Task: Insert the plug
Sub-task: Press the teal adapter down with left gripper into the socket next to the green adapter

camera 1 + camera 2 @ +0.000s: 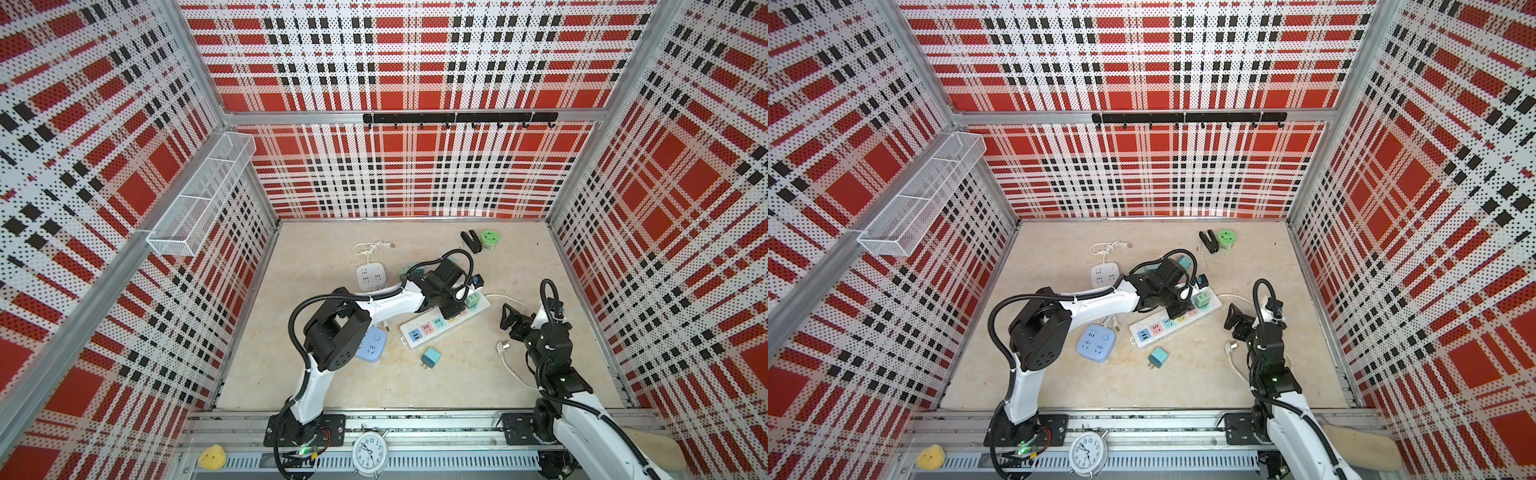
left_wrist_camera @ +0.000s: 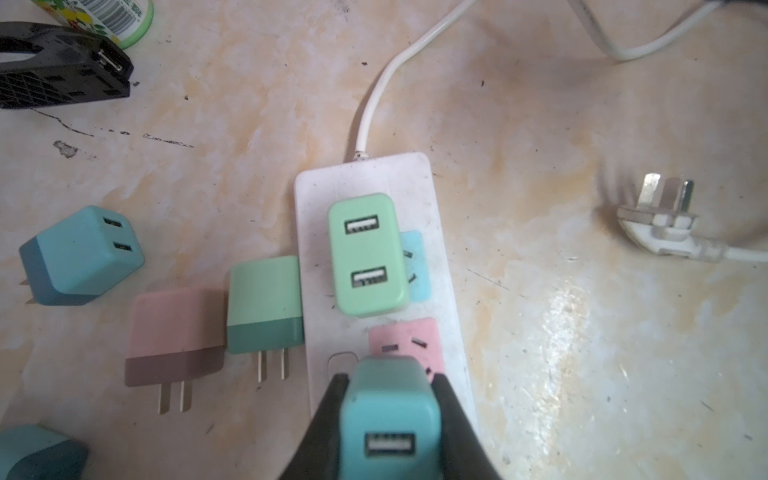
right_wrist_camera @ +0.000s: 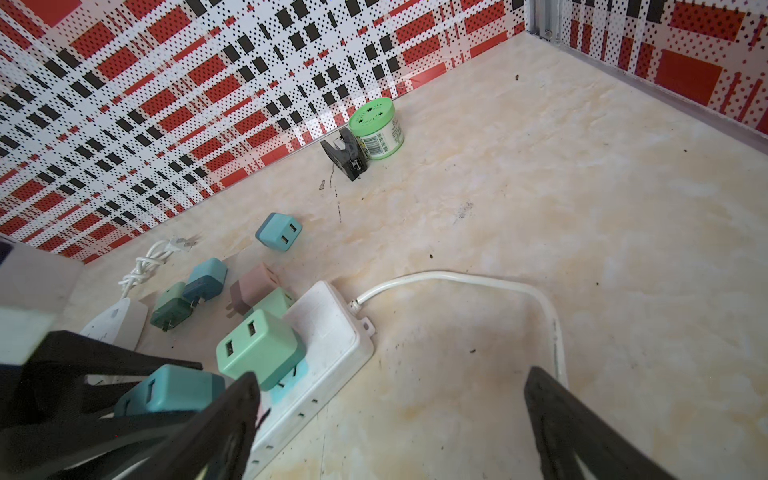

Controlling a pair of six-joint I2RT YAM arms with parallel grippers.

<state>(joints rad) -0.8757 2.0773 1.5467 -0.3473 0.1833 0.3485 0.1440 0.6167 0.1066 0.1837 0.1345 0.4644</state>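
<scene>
Left wrist view: left fingers (image 2: 324, 424) clamp teal plug (image 2: 388, 409) at pink socket (image 2: 409, 343).

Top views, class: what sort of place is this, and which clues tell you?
Probably a robot test cell: the left arm and right arm bolted to a front rail, plaid perforated walls boxing in the table, and a power strip with loose chargers.

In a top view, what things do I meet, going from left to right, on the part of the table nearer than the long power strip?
Blue socket block → loose teal charger → white three-pin plug.
</scene>
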